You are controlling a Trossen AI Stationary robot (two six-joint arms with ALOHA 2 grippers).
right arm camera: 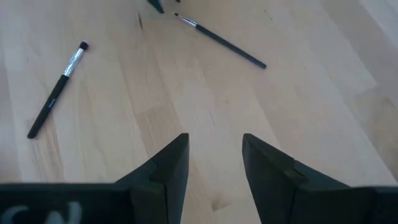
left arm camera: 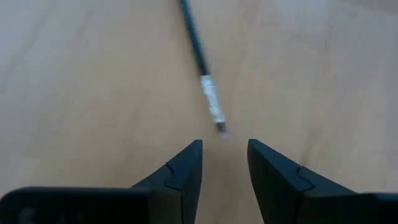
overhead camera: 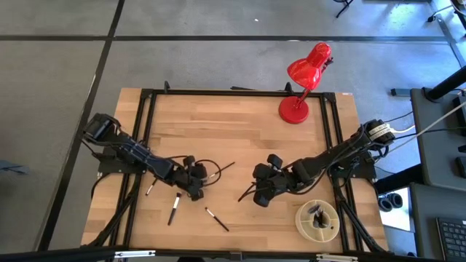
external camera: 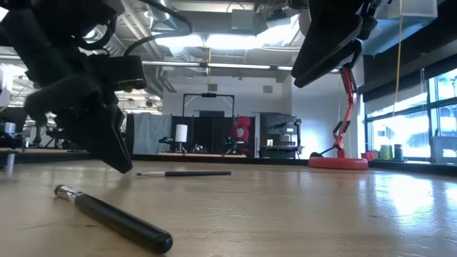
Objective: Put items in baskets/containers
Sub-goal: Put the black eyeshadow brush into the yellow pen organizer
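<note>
Pale wooden worktop (overhead camera: 240, 145) carries thin, light, stiff, roll-prone dark-handled makeup brushes (left arm camera: 200, 62) lying flat just ahead of the empty left claw (left arm camera: 224, 163), fingers apart, best pinched mid-handle; right claw (right arm camera: 214, 163) apart, near the round cream divided dish (overhead camera: 317, 220).

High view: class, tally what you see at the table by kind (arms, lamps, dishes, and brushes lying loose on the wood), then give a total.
Robot arms: 2 (left arm, right arm)
Red lamp: 1
Cream divided dish: 1
Loose brushes on the wood: 4
Total: 8 (brushes inside the dish are too small to count and are left out)
</note>
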